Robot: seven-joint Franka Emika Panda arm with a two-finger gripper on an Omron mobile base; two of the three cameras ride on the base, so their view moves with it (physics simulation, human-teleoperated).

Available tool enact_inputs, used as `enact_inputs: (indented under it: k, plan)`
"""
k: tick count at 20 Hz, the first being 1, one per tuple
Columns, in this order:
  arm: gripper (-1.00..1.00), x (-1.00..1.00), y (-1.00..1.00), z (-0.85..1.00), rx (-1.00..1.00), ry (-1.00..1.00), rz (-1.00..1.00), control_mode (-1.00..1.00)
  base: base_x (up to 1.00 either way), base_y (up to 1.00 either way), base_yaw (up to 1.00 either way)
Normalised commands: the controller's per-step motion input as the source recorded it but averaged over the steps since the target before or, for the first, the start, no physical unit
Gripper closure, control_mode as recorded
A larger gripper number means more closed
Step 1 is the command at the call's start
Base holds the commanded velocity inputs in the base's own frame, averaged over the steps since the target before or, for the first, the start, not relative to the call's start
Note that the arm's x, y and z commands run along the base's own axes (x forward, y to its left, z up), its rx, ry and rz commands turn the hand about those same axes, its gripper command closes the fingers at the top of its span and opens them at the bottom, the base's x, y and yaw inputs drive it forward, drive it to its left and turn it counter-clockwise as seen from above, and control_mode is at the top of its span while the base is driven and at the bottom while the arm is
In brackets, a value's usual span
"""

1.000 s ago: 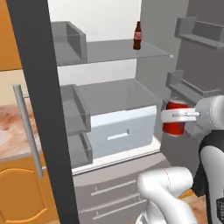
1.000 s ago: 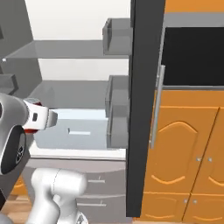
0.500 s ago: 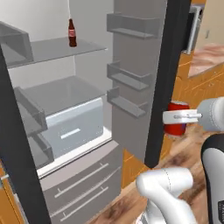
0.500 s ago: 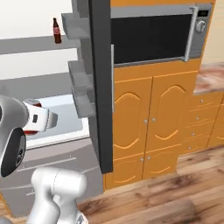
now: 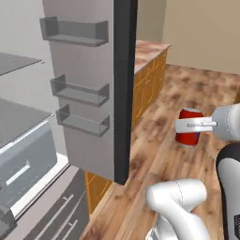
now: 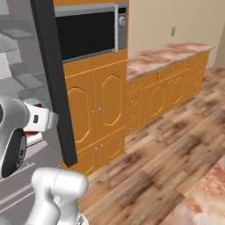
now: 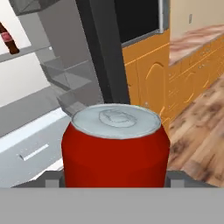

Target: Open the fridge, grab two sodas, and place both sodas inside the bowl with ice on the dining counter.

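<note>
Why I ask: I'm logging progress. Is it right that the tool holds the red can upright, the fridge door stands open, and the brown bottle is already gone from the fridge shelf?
Not quite. The brown bottle stands on the fridge shelf, as the hand view shows. The rest holds: the tool holds the red can upright and the door stands open.

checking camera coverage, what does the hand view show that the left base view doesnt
Hand view alone: the dark-brown bottle standing on a fridge shelf at upper left, the can's silver top, and the black microwave front above the orange cabinet doors.

Left base view alone: the robot's white arm, the gripper closed on the can's side from the right, and the fridge's bottom drawers.

Both: the red can, upright in the fingers, the open fridge door's bins, the wood floor, and a marbled counter.
</note>
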Motion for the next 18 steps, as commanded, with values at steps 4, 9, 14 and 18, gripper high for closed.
enact_inputs:
  k: [4, 9, 14, 18]
  plan:
    - [1.00, 0.00, 0.00, 0.00, 0.00, 0.00, 0.00, 1.00, -0.05, -0.01, -0.70]
    - [1.00, 0.00, 0.00, 0.00, 0.00, 0.00, 0.00, 1.00, 0.06, -0.03, -0.62]
    - [1.00, 0.00, 0.00, 0.00, 0.00, 0.00, 0.00, 1.00, 0.22, 0.07, -0.53]
    - [1.00, 0.00, 0.00, 0.00, 0.00, 0.00, 0.00, 1.00, 0.86, 0.25, -0.32]
